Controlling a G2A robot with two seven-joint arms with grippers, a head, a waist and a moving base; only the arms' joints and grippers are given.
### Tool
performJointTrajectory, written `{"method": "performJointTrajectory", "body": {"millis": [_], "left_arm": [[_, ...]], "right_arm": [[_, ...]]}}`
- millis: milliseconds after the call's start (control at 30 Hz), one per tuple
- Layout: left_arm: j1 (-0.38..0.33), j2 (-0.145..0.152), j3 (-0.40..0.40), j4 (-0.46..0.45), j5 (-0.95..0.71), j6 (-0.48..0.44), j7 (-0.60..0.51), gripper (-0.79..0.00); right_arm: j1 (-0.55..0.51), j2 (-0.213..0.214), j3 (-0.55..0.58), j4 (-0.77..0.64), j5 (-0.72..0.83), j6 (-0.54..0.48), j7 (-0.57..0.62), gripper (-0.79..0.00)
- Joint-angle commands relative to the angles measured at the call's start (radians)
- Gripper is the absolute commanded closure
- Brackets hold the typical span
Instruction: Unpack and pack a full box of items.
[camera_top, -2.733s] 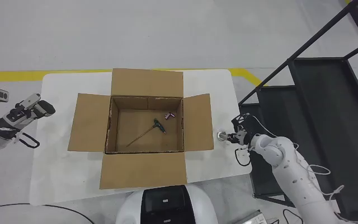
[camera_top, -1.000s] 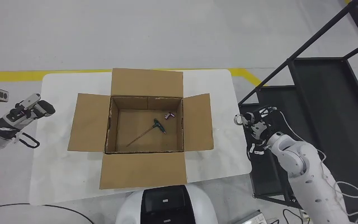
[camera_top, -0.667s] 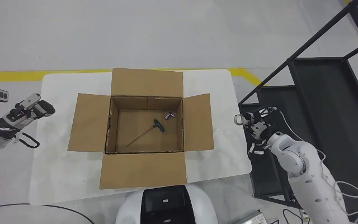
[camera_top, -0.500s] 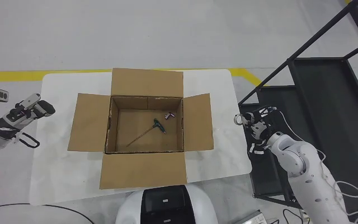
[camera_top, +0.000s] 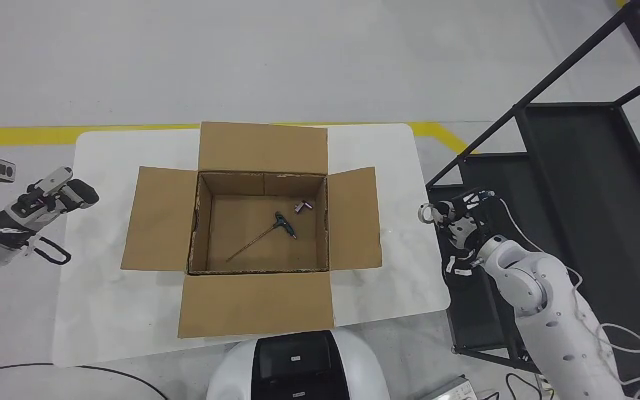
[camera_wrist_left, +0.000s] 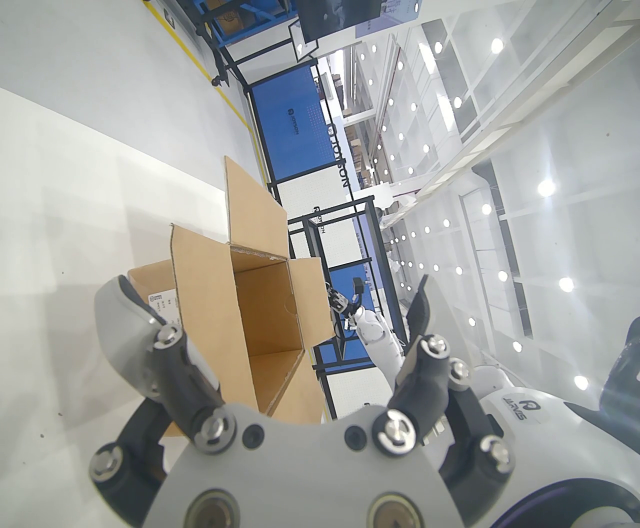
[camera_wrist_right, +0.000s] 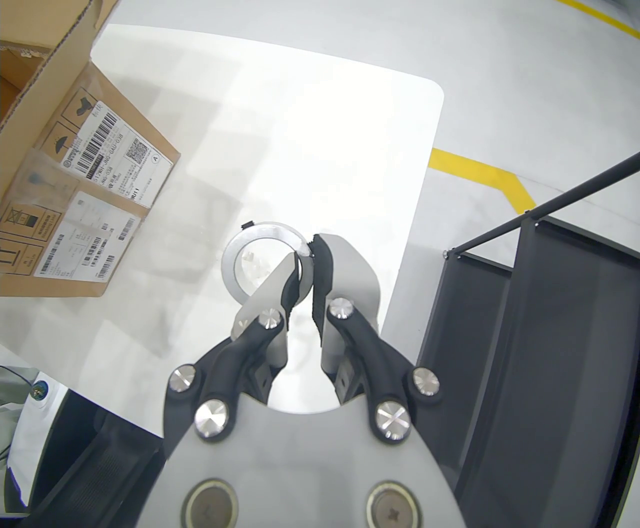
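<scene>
An open cardboard box (camera_top: 355, 232) stands mid-table with all flaps spread. On its floor lie a green T-handle hex key (camera_top: 268, 231) and a small purple item (camera_top: 305, 206). My right gripper (camera_top: 441, 213) hovers over the table's right edge, shut on a silver metal ring (camera_top: 426, 212). The right wrist view shows the ring (camera_wrist_right: 235, 257) pinched at its rim by that gripper (camera_wrist_right: 306, 264), a little above the white table (camera_wrist_right: 300, 125), with the box's labelled side (camera_wrist_right: 75, 165) off to one side. My left gripper (camera_top: 72, 191) stands open beyond the table's left edge, and its wrist view (camera_wrist_left: 275, 310) faces the box (camera_wrist_left: 200, 270).
A black metal rack (camera_top: 560, 170) stands close against the table's right side, right by the right arm; its panels (camera_wrist_right: 550, 310) are near the gripper. The white table (camera_top: 380, 150) has bare strips around the box. A yellow floor line (camera_top: 100, 132) runs behind.
The right gripper, with the ring, has moved from near the box's right flap toward the back and right, to the table's edge. It has stayed still for the last second. The left arm has not moved.
</scene>
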Motion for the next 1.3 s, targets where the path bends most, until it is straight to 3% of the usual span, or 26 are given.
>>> {"method": "performJointTrajectory", "body": {"millis": [0, 800, 1100, 1267], "left_arm": [[0.0, 0.0, 0.0, 0.0, 0.0, 0.0, 0.0, -0.785], [0.0, 0.0, 0.0, 0.0, 0.0, 0.0, 0.0, -0.785], [0.0, 0.0, 0.0, 0.0, 0.0, 0.0, 0.0, -0.785], [0.0, 0.0, 0.0, 0.0, 0.0, 0.0, 0.0, -0.785]], "right_arm": [[0.0, 0.0, 0.0, -0.001, 0.0, 0.0, 0.0, 0.0], [-0.015, 0.0, 0.024, -0.007, 0.038, -0.025, -0.007, 0.0], [-0.04, 0.002, 0.092, -0.186, 0.133, -0.067, 0.012, 0.0], [0.012, 0.001, 0.012, -0.301, 0.048, -0.02, 0.072, 0.0]]}}
